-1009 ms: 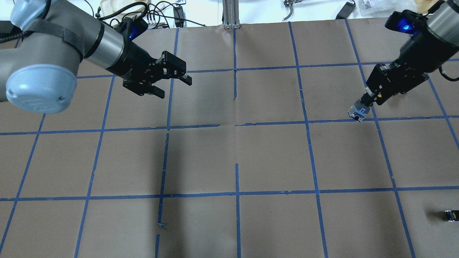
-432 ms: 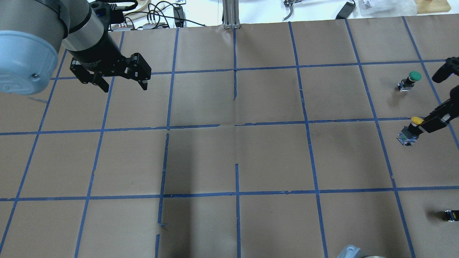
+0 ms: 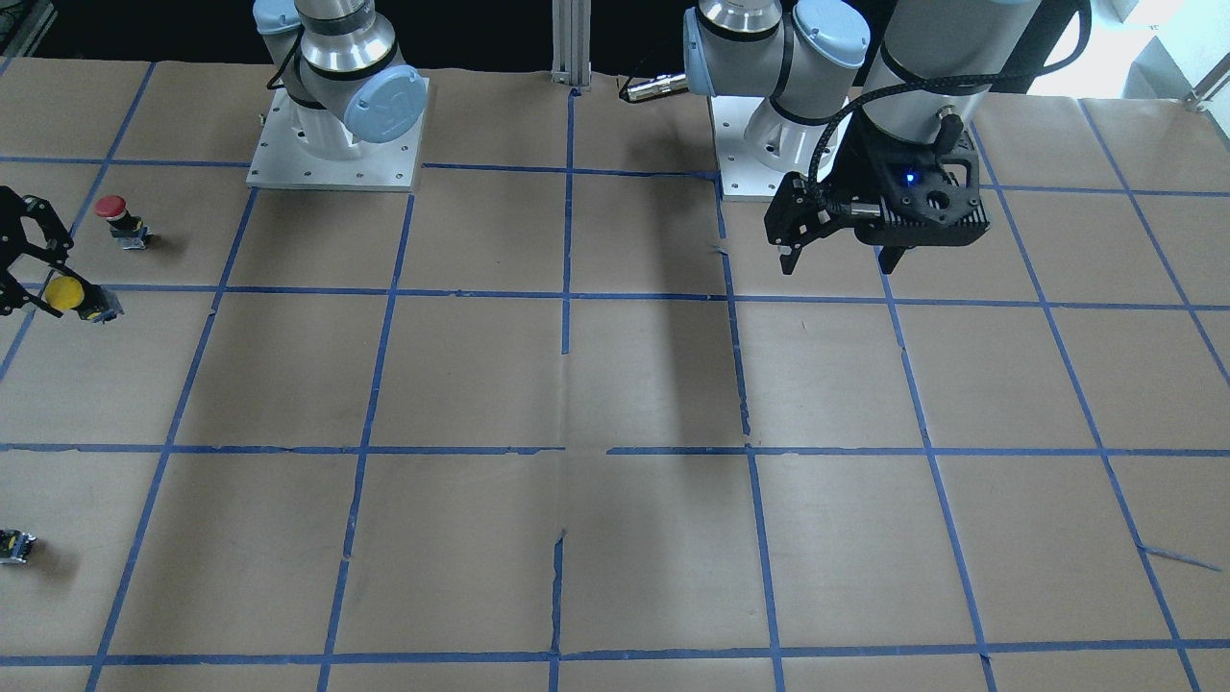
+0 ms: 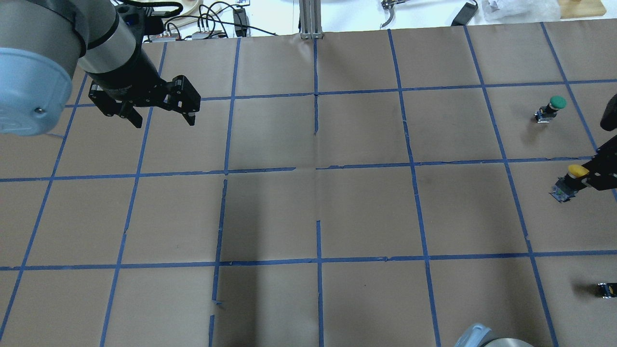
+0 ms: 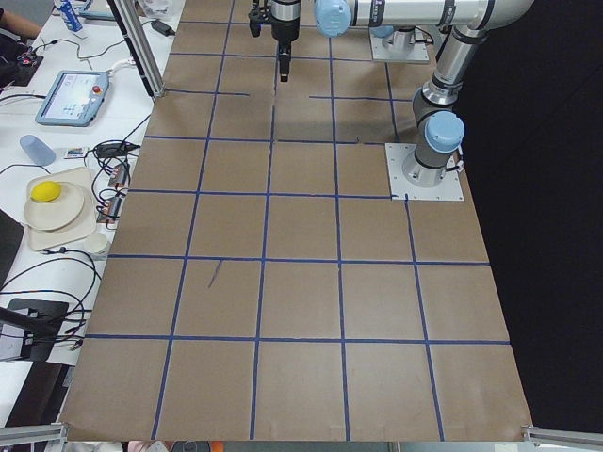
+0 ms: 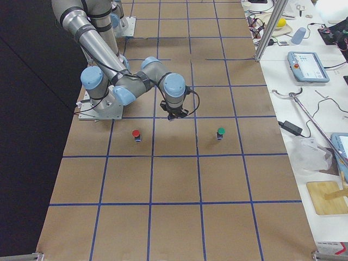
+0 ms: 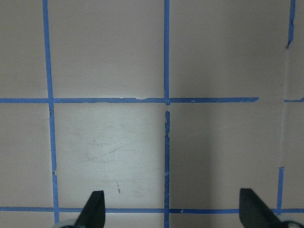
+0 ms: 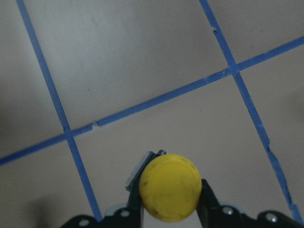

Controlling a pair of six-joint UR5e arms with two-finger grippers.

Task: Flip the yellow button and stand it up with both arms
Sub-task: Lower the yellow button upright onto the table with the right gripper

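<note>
Plainly, the right tool (image 8: pixel 170 197) was clamped on the yellow button (image 4: pixel 571 177). In its wrist view we saw one black finger (image 8: pixel 206 194) on each side, just under the round cap, and the cap faced the camera. From overhead the button sat at the far right of the desk (image 4: pixel 366 212), just below a blue tape line (image 4: pixel 544 160). It was tilted, with its cap toward the tool and its boxy body slanting down and away. We could not tell whether the body touched the paper.

The left tool (image 4: pixel 164 119) hung above the desk on the opposite side, well apart from the button. Its jaws were spread wide with nothing between them, and its wrist view showed only brown paper and taped squares between the two fingertips (image 7: pixel 95 209).

Beyond the button, farther from the robot, a green-capped button (image 4: pixel 557 101) stood upright in the next square. In the front-facing view a red-capped button (image 3: pixel 113 207) stood on the robot's side of the yellow one. From overhead only its small black body showed, at the picture's right edge. Cables and clutter (image 4: pixel 207 21) lay past the desk's far border.
</note>
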